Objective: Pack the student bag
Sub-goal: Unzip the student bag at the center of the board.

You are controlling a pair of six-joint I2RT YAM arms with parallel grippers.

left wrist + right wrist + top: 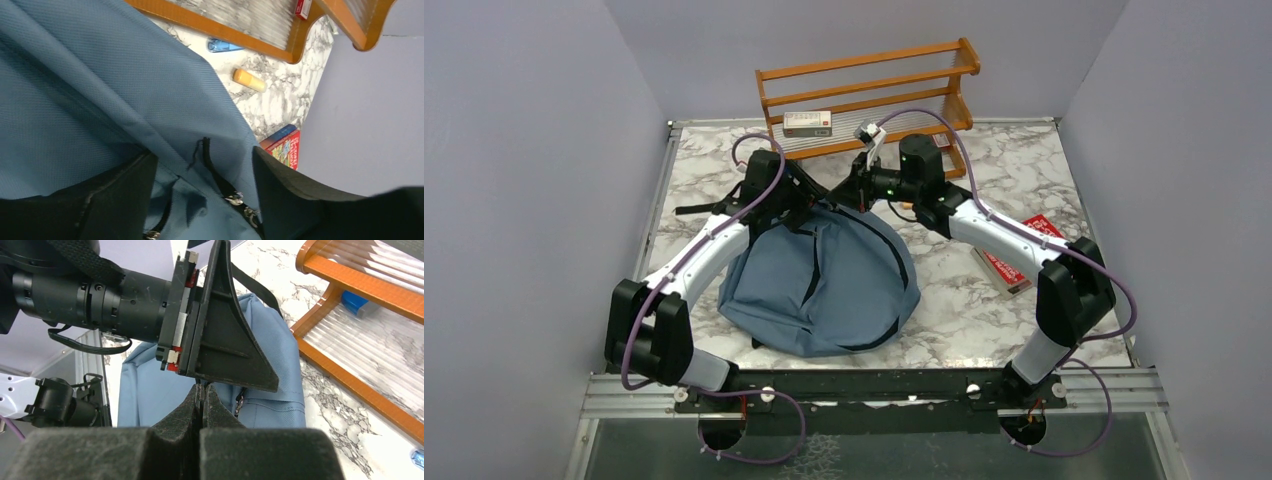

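The student bag [824, 280] is a dusty-blue backpack lying flat in the middle of the marble table, rounded top toward the back. My left gripper [816, 203] stands over the bag's top edge. In the left wrist view my left gripper [202, 160] is open, with the black zipper trim [212, 170] and its metal pulls [234, 198] between the fingers. My right gripper [852, 193] comes in from the right and meets the same spot. In the right wrist view my right gripper [202, 390] is shut, tips tucked under a left finger [225, 340]; whether it pinches fabric is hidden.
A wooden rack [869, 90] stands at the back with a white box [808, 123] on it. A red book [1024, 250] lies under my right arm. An orange tube [249, 80] and a blue item [222, 46] lie by the rack.
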